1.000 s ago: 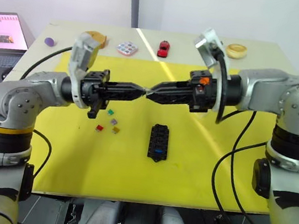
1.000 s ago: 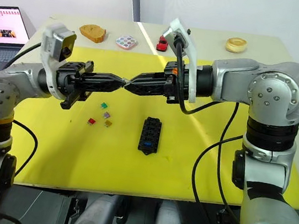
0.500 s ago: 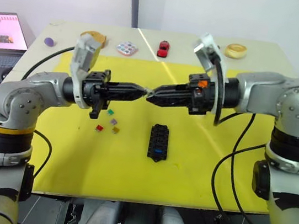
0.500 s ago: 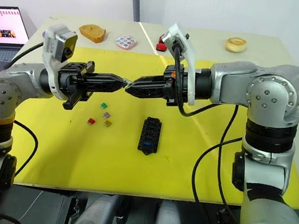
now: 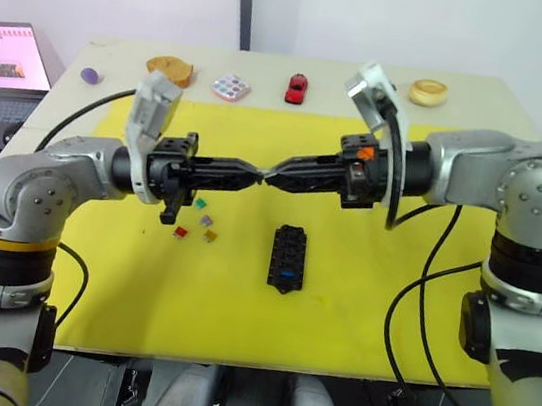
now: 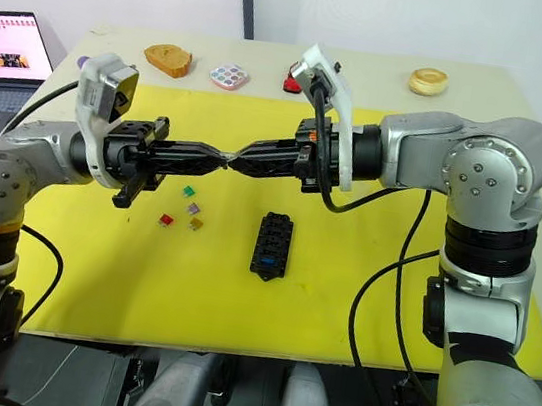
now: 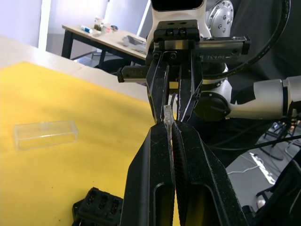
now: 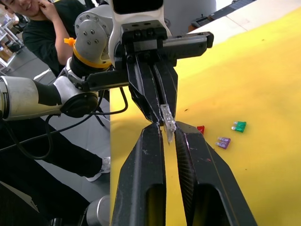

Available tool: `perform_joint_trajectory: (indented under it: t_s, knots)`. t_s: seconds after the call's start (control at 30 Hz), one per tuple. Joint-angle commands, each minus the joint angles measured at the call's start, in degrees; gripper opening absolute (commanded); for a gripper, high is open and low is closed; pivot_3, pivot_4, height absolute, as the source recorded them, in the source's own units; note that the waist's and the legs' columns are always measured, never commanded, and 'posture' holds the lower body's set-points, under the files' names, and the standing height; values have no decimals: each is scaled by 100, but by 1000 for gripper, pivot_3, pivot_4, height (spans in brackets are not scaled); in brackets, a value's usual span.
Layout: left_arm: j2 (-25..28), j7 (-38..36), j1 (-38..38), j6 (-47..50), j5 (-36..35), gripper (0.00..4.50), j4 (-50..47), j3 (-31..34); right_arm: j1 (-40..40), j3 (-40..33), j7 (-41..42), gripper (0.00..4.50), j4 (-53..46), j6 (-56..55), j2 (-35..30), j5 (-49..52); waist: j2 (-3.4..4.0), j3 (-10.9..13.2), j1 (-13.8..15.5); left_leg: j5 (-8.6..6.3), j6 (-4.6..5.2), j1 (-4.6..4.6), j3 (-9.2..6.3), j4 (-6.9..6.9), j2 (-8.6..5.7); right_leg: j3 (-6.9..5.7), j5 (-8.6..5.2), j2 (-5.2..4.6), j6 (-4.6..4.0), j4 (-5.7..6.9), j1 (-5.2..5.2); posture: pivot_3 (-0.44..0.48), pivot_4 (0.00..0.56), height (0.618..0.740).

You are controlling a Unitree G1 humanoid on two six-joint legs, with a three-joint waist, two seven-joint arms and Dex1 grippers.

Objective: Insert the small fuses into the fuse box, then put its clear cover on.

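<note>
- Fuse (image 8: 168, 123), pale and translucent, is held in the air above the yellow mat (image 5: 357, 306), between the tips of the two hands, which meet point to point.
- Left hand (image 5: 253, 171) is clenched on one end of the fuse; right hand (image 5: 273, 176) has its fingers closed on the other end.
- Fuse box (image 5: 286, 257) lies flat on the mat below and slightly right of the hand tips; one blue fuse (image 5: 285, 276) sits in a slot at its near end.
- Loose fuses lie on the mat left of the box, under the left hand: green (image 5: 200, 203), purple (image 5: 206, 221), red (image 5: 180, 233), yellow (image 5: 211, 237).
- Clear cover (image 7: 45, 133) lies flat on the mat, well apart from the box.
- On the table (image 5: 488, 97) beyond the mat: red toy car (image 5: 295, 87), dotted disc (image 5: 231, 87).
</note>
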Motion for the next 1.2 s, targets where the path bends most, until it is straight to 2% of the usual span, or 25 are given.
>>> perform_joint_trajectory:
  t_s: [0.03, 0.83, 0.87, 1.2]
  knots:
    - [53, -25, -11, -133, 41, 0, -77, 21, -167, -113, 88, 411, -89, -96, -83, 48, 0, 0, -5, 0, 0, 0, 0, 0, 0, 0, 0, 0, 0, 0, -1, 0, 150, 740]
    - [32, -97, 61, -192, 122, 0, -112, -56, -200, -75, 81, 411, -89, -37, -88, 66, 0, 0, -3, 0, 0, 0, 0, -2, 0, 0, 0, 0, 0, -1, -1, 0, 150, 740]
    - [33, -101, 69, -197, 132, 0, -112, -62, -202, -72, 77, 202, -87, -39, -83, 62, 0, 0, -4, 0, 0, 0, 0, -2, 0, 0, 0, 0, 0, -1, -1, 0, 150, 740]
    - [198, -144, -19, 3, 184, 0, 2, -183, -123, -55, 159, 202, -266, -87, -187, 67, 0, 0, -3, 0, 0, 0, 0, -3, 0, 0, 0, 0, 0, -1, -1, 0, 150, 740]
